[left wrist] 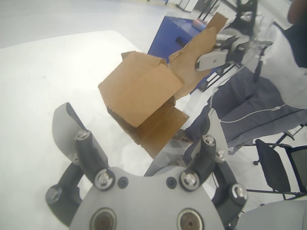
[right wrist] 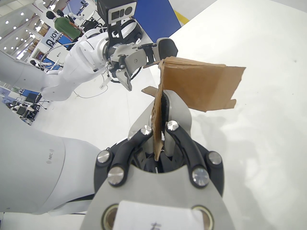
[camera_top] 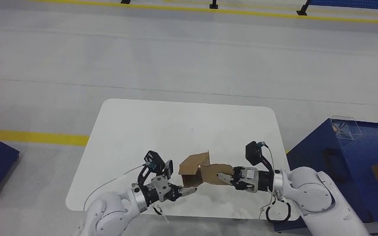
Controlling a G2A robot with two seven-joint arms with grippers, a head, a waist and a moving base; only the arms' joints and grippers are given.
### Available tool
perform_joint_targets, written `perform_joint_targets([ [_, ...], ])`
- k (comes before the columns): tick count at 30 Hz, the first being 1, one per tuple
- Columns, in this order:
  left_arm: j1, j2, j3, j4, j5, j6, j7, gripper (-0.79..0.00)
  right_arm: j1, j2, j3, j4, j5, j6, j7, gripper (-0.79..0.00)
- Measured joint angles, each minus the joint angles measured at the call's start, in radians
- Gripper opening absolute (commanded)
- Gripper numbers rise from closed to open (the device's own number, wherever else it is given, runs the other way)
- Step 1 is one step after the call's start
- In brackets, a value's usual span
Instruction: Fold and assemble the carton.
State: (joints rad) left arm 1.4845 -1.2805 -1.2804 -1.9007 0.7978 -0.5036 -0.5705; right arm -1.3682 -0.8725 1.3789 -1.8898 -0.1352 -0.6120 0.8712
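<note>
Lower centre of frame: half-folded brown cardboard carton [camera_top: 199, 167], held over white counter [camera_top: 177, 124], one flap clamped in right jaws. Left jaws apart, perhaps touching a corner. Close squarely there; avoid tearing.

White table [camera_top: 147, 124], grey floor [camera_top: 177, 53], yellow line [camera_top: 41, 138]

White table [camera_top: 177, 124], blue cart [camera_top: 336, 153] beside it, yellow floor line [camera_top: 41, 138]
</note>
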Motion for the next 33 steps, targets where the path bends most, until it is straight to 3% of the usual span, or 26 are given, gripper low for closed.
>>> perform_joint_targets([
  [4, 0.016, -0.001, 0.023, -0.009, -0.061, 0.091, -0.024, -0.117, -0.003, 0.0, -0.005, -0.007, -0.014, 0.0, -0.009, -0.785],
  [9, -0.012, -0.002, 0.024, 0.044, -0.156, 0.131, -0.011, -0.142, -0.009, 0.0, -0.009, -0.013, -0.031, -0.009, -0.027, -0.785],
  [22, -0.051, 0.008, 0.017, 0.076, -0.195, 0.172, -0.05, -0.114, -0.014, 0.001, -0.019, -0.023, -0.068, -0.012, -0.055, -0.785],
  [33, -0.037, 0.024, -0.022, 0.058, -0.214, 0.184, -0.073, -0.071, -0.002, -0.001, -0.045, -0.029, -0.105, -0.009, -0.072, -0.785],
])
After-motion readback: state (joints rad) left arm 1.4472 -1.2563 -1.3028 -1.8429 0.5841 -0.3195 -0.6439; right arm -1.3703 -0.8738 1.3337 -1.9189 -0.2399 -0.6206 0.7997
